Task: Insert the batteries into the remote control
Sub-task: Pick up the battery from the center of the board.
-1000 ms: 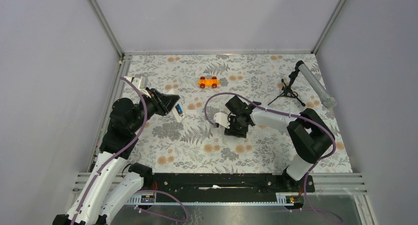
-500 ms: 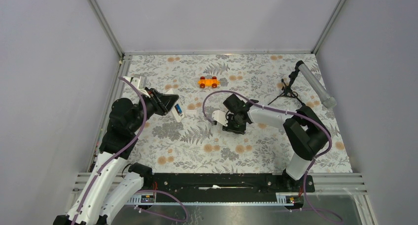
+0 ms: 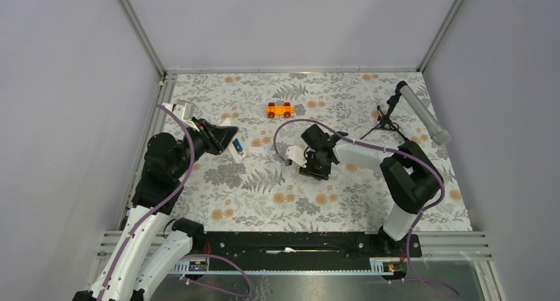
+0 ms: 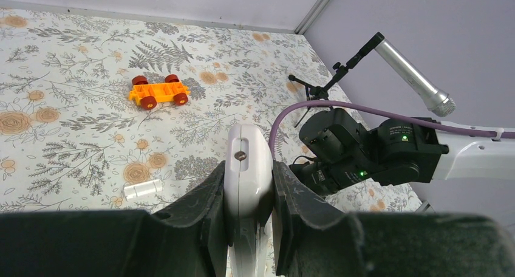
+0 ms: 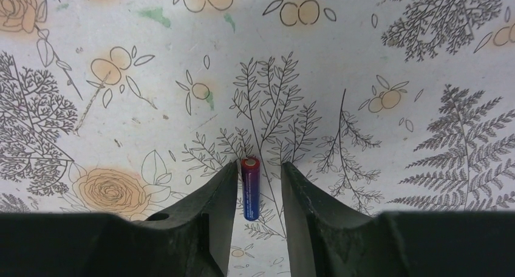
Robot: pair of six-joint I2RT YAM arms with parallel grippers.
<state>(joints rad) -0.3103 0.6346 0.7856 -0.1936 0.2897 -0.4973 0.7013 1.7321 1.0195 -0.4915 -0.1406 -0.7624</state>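
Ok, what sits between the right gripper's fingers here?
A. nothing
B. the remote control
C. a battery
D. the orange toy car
C: the right wrist view shows a battery in the gap of the open right gripper, while the remote control is clamped in the left gripper.

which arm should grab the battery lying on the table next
Right. The right pincer is open, with a finger on either side of the battery on the table. The left pincer is shut on the remote control, so it is occupied.
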